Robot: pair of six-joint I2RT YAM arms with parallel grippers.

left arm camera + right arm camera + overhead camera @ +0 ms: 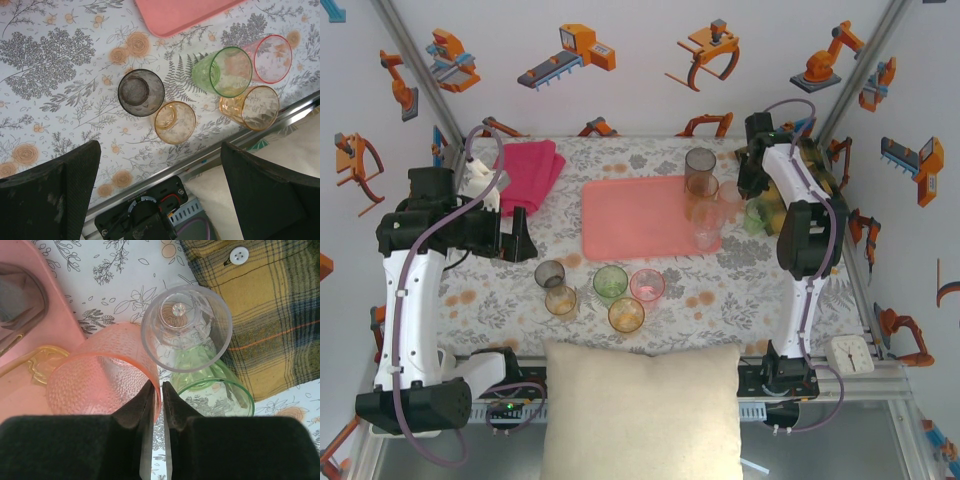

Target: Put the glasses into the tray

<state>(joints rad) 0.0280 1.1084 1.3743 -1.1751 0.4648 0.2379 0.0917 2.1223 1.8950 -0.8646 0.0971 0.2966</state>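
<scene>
The salmon-pink tray point(640, 215) lies mid-table. A smoky grey glass point(700, 167) stands at its far right corner and a clear glass point(708, 226) at its right edge. My right gripper point(161, 390) is closing on the rim of a pink glass point(100, 377), one finger inside and one outside. A clear glass point(186, 320) and a green glass point(216, 385) crowd against it. Several glasses stand near the front edge: grey point(141, 92), amber point(175, 122), green point(230, 71), pink point(272, 58), amber point(260, 107). My left gripper point(159, 147) hangs open above the left side of the table, holding nothing.
A folded magenta towel point(528, 170) lies at the back left. A yellow plaid cloth point(260, 305) lies right of the glass at my right gripper. A beige cushion point(640, 410) sits in front of the table, and a small white clock point(847, 352) at the near right.
</scene>
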